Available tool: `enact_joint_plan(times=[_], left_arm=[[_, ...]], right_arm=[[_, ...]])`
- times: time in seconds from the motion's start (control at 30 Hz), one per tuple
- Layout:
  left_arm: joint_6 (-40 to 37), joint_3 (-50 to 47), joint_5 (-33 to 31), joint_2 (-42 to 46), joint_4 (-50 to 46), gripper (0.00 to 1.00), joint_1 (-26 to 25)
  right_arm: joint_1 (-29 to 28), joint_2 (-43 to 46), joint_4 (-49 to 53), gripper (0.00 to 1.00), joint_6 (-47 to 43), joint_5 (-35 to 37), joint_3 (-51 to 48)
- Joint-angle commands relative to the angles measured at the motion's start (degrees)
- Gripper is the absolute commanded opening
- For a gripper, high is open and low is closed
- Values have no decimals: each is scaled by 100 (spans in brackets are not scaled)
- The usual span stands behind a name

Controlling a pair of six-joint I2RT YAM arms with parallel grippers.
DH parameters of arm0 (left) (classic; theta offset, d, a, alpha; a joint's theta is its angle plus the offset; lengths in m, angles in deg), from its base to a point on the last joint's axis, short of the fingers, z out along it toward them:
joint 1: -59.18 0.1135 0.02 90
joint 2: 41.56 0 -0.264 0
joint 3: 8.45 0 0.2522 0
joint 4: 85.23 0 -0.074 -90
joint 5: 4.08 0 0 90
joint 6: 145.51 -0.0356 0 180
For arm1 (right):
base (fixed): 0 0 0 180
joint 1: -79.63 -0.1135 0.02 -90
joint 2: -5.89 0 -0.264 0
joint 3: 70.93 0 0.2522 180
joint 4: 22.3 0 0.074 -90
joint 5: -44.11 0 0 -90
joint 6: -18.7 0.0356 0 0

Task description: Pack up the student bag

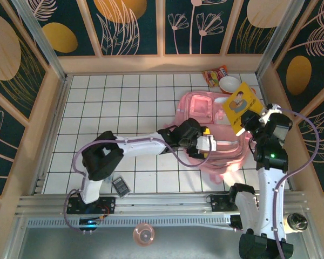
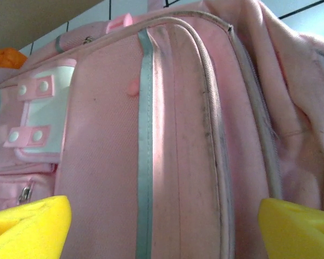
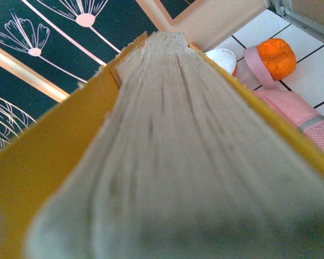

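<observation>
Top cam: student bag [image 1: 210,116] flat on the desk [image 1: 124,108], far right side, long axis roughly near-to-far as best can be judged. Left hand [image 1: 207,143] at its near-left edge. Right hand [image 1: 249,123] over its right end, clamped on a yellow book [image 1: 240,105], so probably better placed to load.

Left wrist: yellow fingertips [image 2: 27,226] spread wide apart, pink fabric straight ahead.

Right wrist: page edges up close, plus an orange fruit [image 3: 275,56] and a white bowl [image 3: 221,58] beyond the bag.
</observation>
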Motion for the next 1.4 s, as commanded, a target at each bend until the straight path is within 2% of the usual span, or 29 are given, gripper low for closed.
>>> enact_joint_plan(times=[0.0,0.23,0.33,0.37,0.4,0.47,0.5,0.6,0.63,0.9,1.03,1.2,1.37], left_arm=[[-200,366,-409,-316,-103,90,-73],[-77,688,-404,-846,-394,93,-70],[-30,668,-459,-1017,-373,89,-76],[1,674,-538,-1075,-354,82,-71],[52,677,-577,-1089,-353,71,-68],[186,573,-567,-964,-281,38,-74],[218,432,-471,-803,-233,28,-74],[408,-159,-317,-202,-11,4,-74],[576,-331,-401,-26,64,0,-73],[2450,-1943,-1236,1563,377,0,-59],[3416,-2576,-1673,2372,569,0,-11],[4420,-2887,-1954,3137,956,0,411],[4550,-2708,-1915,3553,1107,0,859]], right_arm=[[7,136,-360,0,113,-30,59],[5,189,-347,0,88,-133,18],[5,179,-313,0,52,-158,50],[11,180,-299,0,47,-168,56],[10,180,-283,0,51,-180,62],[10,189,-250,0,34,-209,87],[5,189,-228,0,13,-232,109],[5,176,-263,0,-69,-464,140],[5,160,-302,0,-101,-587,132],[-33,-101,-977,0,199,-1633,0],[-299,-346,-1347,0,479,-1753,-36],[-994,-619,-1604,0,825,-929,-70],[-1059,-511,-1346,0,1542,412,-51]])
